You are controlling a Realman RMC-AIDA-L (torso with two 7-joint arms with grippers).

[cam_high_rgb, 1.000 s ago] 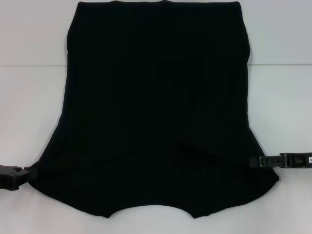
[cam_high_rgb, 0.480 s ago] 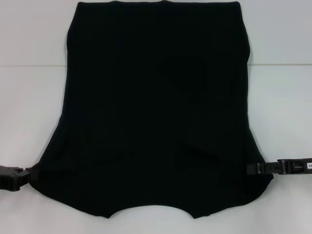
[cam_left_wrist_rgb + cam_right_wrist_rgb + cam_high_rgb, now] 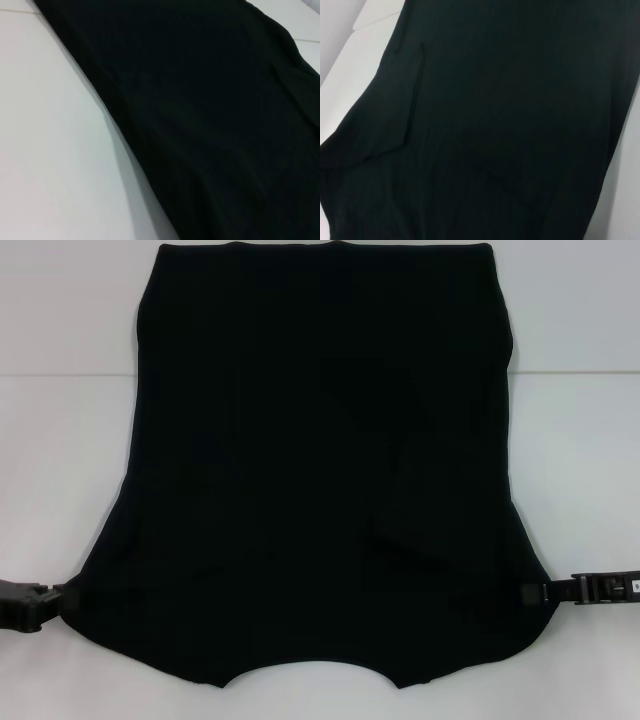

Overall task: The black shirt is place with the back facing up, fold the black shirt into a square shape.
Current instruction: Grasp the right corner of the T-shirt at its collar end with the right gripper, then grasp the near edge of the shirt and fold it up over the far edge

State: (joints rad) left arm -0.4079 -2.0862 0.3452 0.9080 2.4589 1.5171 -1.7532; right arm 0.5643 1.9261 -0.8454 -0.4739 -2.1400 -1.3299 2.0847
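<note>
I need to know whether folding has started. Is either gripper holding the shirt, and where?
It cannot be told. The left gripper and the right gripper each sit at a side edge of the black shirt, near its collar end; their grip is not visible.

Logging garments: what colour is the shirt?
Plain black shirt, no print showing; clearest in the head view.

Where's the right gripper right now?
In the head view, the right gripper is low on the right, at the black shirt's right edge, near its sleeve.

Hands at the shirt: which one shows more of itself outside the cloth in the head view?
The right hand: its long black body lies exposed beside the black shirt. The left hand shows only a stub.
</note>
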